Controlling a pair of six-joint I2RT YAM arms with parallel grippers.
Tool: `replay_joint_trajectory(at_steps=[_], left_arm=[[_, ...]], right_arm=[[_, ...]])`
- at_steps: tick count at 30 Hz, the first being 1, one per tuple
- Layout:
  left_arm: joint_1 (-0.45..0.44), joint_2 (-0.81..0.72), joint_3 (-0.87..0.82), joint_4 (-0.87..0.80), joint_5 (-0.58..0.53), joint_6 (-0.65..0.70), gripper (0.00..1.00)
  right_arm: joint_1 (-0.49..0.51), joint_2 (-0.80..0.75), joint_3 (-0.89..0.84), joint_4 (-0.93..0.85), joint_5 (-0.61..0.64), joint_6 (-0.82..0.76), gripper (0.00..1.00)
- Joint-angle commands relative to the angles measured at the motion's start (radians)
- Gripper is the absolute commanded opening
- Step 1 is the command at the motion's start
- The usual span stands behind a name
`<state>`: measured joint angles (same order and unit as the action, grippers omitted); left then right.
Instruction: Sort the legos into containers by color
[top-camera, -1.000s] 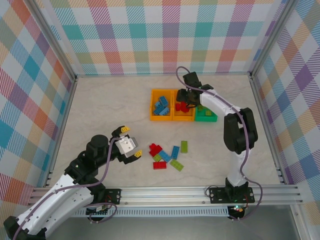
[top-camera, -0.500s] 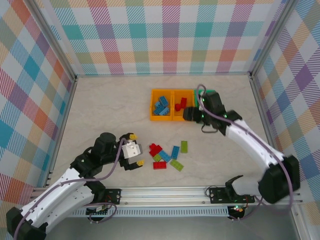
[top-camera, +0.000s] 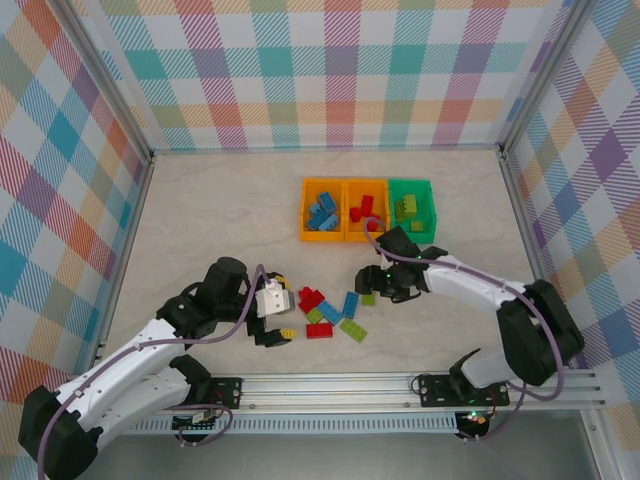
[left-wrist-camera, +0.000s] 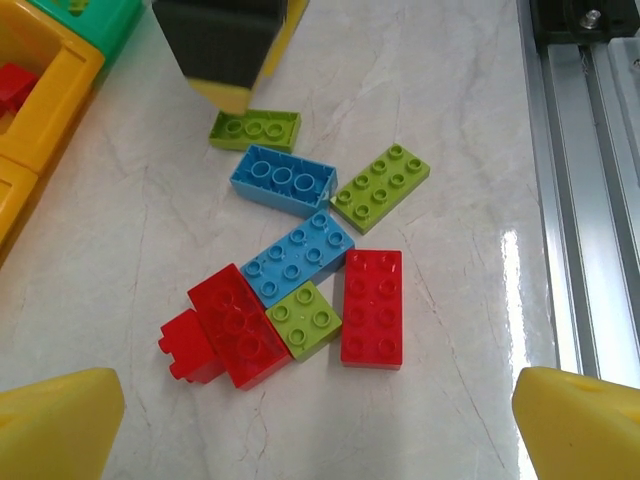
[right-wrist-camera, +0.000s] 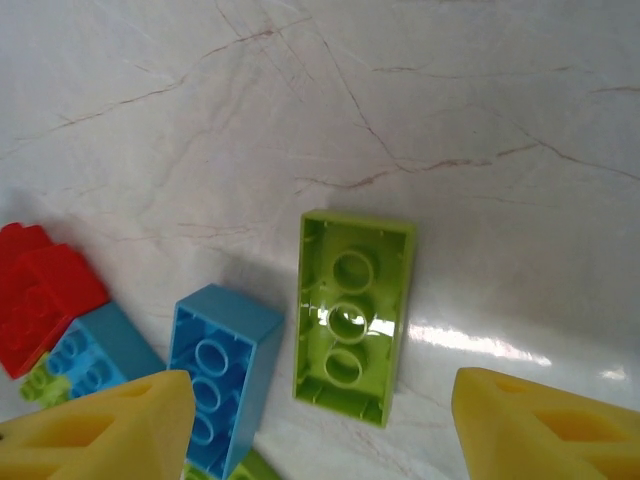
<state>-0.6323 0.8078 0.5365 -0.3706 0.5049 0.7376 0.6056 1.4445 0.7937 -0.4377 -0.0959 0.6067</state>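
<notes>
3 plaid walls (top-camera: 300, 70) fence the marbled table (top-camera: 220, 200), with a metal rail (top-camera: 330, 385) along the bottom edge. Loose legos (top-camera: 330, 310) cluster just below centre in the top view, one lime brick partly covered by the right gripper. The left gripper (top-camera: 283, 308) sits just left of them, fingers spread wide and empty. The right gripper (right-wrist-camera: 320, 430) hangs over an upturned lime brick (right-wrist-camera: 352, 315), fingers parted either side without touching it; an upturned blue brick (right-wrist-camera: 215, 375) lies just beside. The 3 containers (top-camera: 303, 212) stand upper centre: blue pieces (top-camera: 322, 212) in the left orange one, red pieces (top-camera: 360, 210) in the middle orange one, lime pieces (top-camera: 408, 208) in the green one.
</notes>
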Motion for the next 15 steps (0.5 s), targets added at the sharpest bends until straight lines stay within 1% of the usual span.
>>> replay_joint_trajectory(at_steps=[1,4,5,9,13,15], left_arm=[[-0.001,-0.027,-0.005,0.042,-0.015,-0.022,1.00],[0.000,-0.039,-0.007,0.036,-0.032,-0.015,1.00],[-0.001,-0.039,-0.007,0.036,-0.034,-0.015,1.00],[-0.001,-0.032,-0.006,0.038,-0.034,-0.014,1.00],[0.000,-0.030,-0.004,0.038,-0.035,-0.014,1.00],[-0.001,-0.033,-0.005,0.038,-0.037,-0.015,1.00]], right_arm=[[0.015,0.034,0.039,0.046,0.051,0.041,0.64],[0.020,0.072,0.046,0.068,0.077,0.054,0.52],[0.023,0.087,0.050,0.068,0.081,0.056,0.50],[0.053,0.137,0.074,0.032,0.145,0.053,0.50],[0.072,0.173,0.091,0.018,0.178,0.049,0.50],[0.078,0.197,0.100,0.006,0.196,0.052,0.46]])
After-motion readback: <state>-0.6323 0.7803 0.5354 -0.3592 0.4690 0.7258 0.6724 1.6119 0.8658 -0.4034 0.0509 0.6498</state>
